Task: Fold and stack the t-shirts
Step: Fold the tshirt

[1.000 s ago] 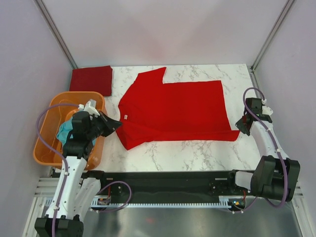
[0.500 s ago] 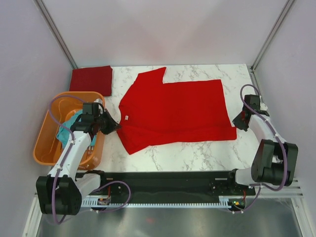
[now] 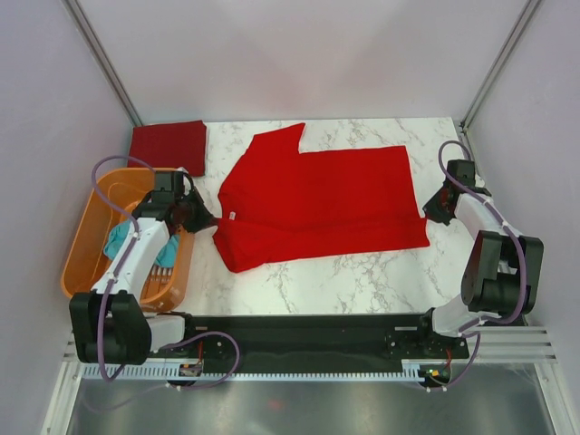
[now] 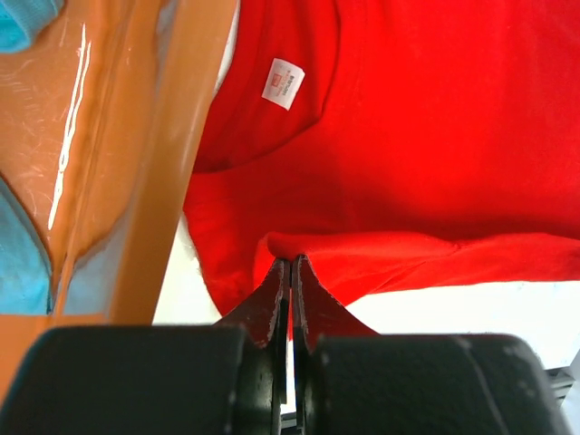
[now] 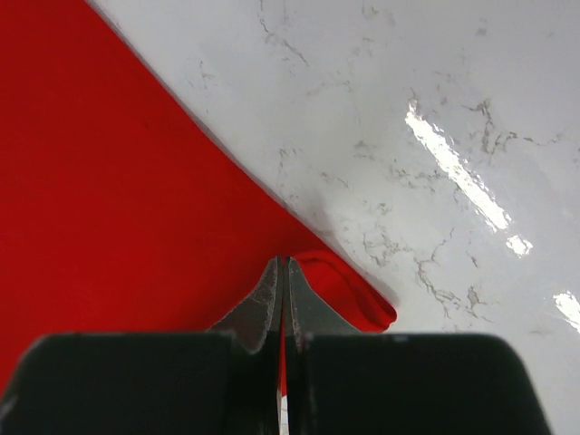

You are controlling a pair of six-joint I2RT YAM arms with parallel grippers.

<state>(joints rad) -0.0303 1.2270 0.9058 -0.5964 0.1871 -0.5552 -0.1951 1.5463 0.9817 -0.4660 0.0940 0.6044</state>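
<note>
Top external view shows the maroon t-shirt (image 3: pixel 168 147) folded at upper left. The left hand (image 3: pixel 203 219) and right hand (image 3: pixel 429 214) pinch the bright red t-shirt (image 3: pixel 326 204) mid-frame by its left and right edges. The teal t-shirt (image 3: pixel 118 241) lies unfolded in the orange basket (image 3: pixel 83 265).

Three t-shirts: one bright red t-shirt (image 3: pixel 326 199) between the left gripper (image 3: pixel 211 220) and right gripper (image 3: pixel 427 217), one maroon t-shirt (image 3: pixel 168 145) beyond the left gripper, one teal t-shirt (image 3: pixel 115 242) behind it. One orange basket (image 3: pixel 80 272). One white neck label (image 4: pixel 283 82). One marble table (image 3: pixel 362 276). Two grippers, two arms.
</note>
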